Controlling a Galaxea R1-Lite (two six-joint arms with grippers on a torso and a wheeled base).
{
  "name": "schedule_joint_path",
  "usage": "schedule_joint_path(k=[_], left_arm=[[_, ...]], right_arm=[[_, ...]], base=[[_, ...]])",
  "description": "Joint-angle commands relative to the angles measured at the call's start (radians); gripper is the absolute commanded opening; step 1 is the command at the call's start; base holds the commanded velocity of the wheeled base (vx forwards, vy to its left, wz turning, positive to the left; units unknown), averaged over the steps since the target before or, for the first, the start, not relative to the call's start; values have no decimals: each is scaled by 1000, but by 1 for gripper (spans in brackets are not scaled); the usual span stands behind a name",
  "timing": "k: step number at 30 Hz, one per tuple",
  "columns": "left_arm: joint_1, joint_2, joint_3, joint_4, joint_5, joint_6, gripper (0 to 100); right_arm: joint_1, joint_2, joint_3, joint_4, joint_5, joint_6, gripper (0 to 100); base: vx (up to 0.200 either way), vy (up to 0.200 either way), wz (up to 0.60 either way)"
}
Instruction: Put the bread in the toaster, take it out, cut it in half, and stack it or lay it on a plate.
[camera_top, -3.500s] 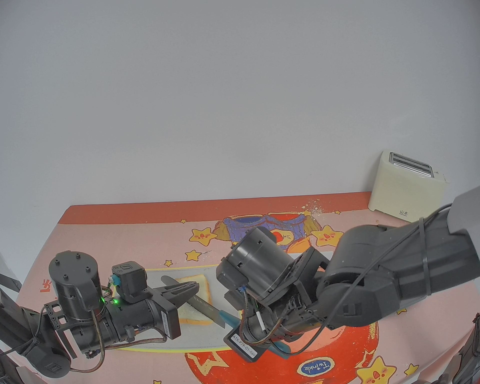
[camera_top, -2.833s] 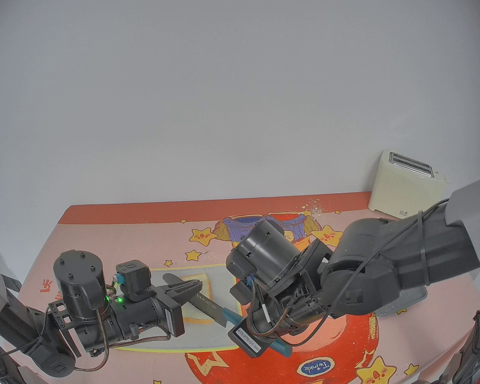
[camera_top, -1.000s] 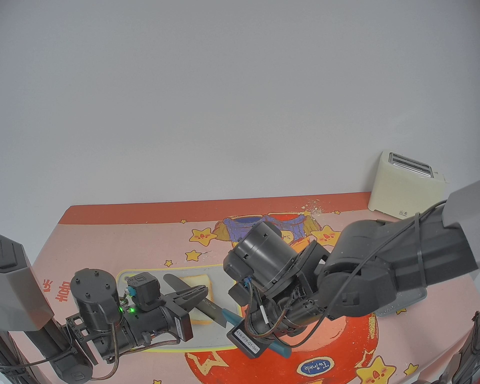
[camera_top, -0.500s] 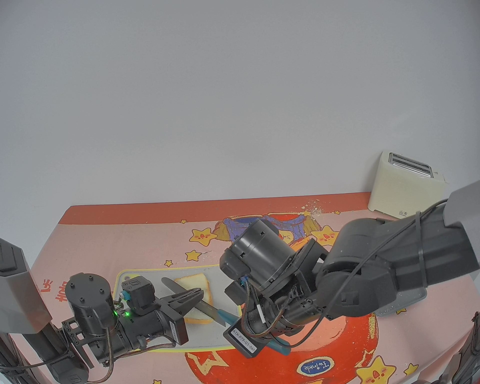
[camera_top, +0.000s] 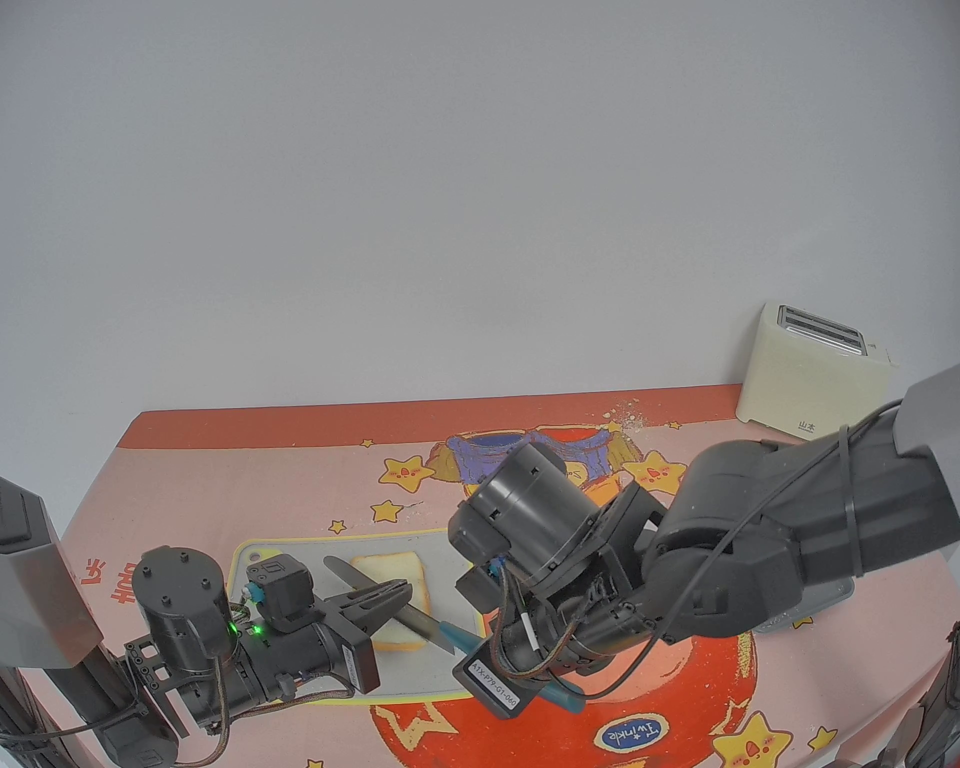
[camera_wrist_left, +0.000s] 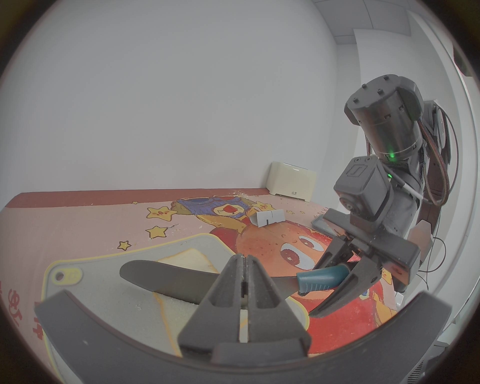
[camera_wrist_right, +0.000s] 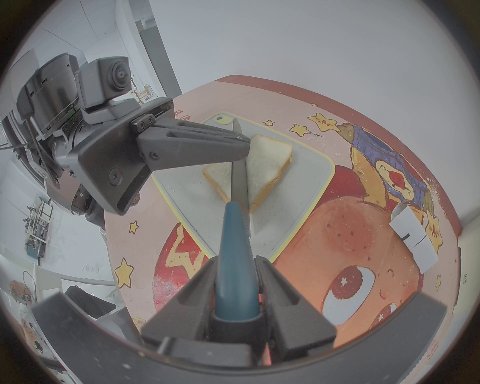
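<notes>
I'm seeing the left gripper (camera_top: 398, 598) hovering with its fingers pressed together on nothing, tips over the bread (camera_wrist_right: 267, 160). The bread is lying flat on the cutting board (camera_top: 295, 553), with the knife (camera_wrist_right: 240, 180) blade crossing its middle. The right gripper (camera_wrist_right: 236, 270) is clamping the knife's teal handle. The toaster (camera_top: 812, 375) is standing far right.
</notes>
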Motion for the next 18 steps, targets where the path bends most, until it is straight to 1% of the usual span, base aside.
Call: schedule_joint_path(k=[1,12,18], left_arm=[[0,-4,-17,-18,3,1,0],[5,15,22,-27,4,-1,0],[5,31,28,-42,4,-1,0]], right_arm=[[0,16,6,8,-2,0,0],[3,3,-16,5,-2,0,0],[9,-17,-27,-29,-2,0,0]], base=[[0,0,0],[0,0,0],[0,0,0]])
